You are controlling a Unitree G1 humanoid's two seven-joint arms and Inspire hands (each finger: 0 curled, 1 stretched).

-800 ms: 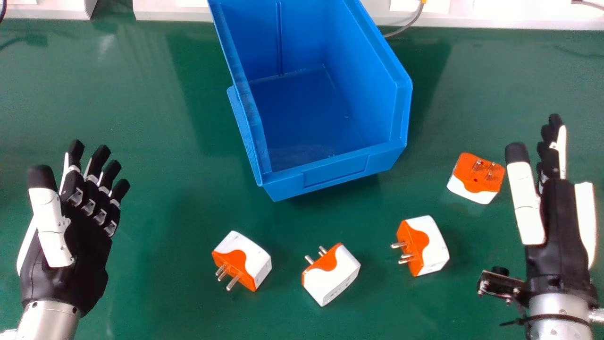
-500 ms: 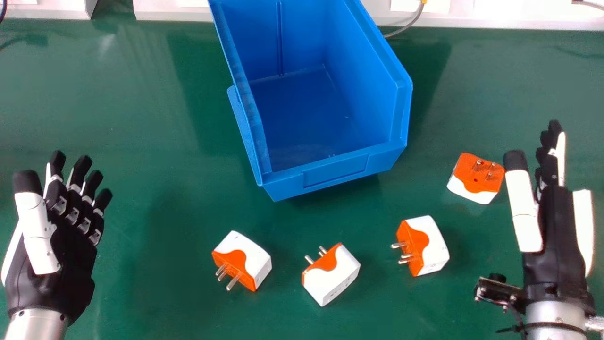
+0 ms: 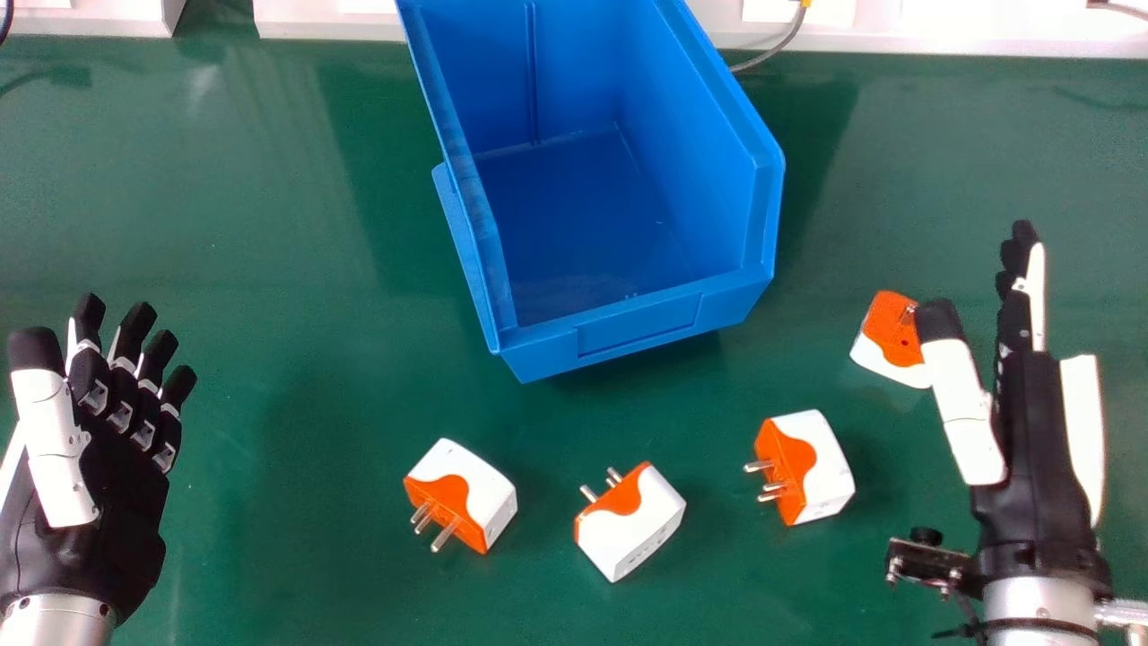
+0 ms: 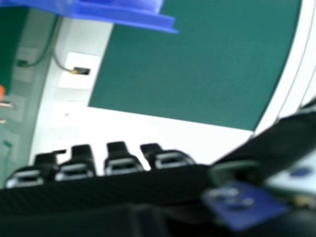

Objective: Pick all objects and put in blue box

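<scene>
My right hand (image 3: 1027,431) is open at the right of the head view, its thumb overlapping the right edge of one orange and white adapter (image 3: 888,339). In the right hand view, fingertips of the right hand (image 4: 118,160) line the lower part. Another adapter (image 3: 804,467) lies left of that hand, pins facing left. Two more, a middle adapter (image 3: 630,522) and a left adapter (image 3: 460,495), rest nearer the front. The blue box (image 3: 637,318) stands behind them with nothing inside. At the far left my left hand (image 3: 99,467) is open and holds nothing.
A green table (image 3: 296,224) carries everything. White panels (image 3: 323,20) run along its back edge, with a grey cable (image 3: 771,56) behind the box's right side. In the right hand view, part of the blue box (image 4: 118,12) crosses the top.
My left hand has moved left and slightly toward the front. The right hand has shifted left, so its thumb now covers part of the rightmost adapter. The adapters and box have not moved.
</scene>
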